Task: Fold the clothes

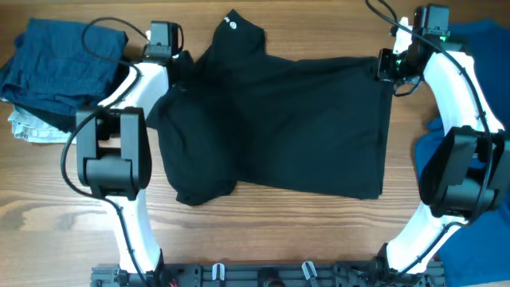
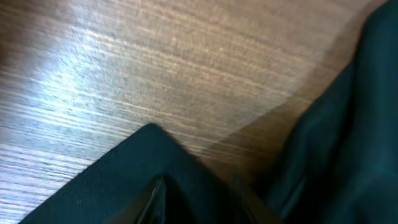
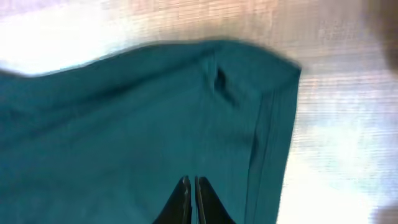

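Now the left gripper [image 1: 177,57] sits at the far left edge of the spread black shirt [image 1: 303,119]; its jaws are partly open. The right gripper [image 1: 388,68] is closed, empty above the far right corner. If only one side holds, the fold may pull crooked.

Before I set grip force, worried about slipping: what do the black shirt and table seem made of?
Black shirt: soft matte knit, perhaps cotton or a blend; it creases and drapes limply. Table: wood or wood-look laminate, smooth, slightly glossy; grain lines and glare show.
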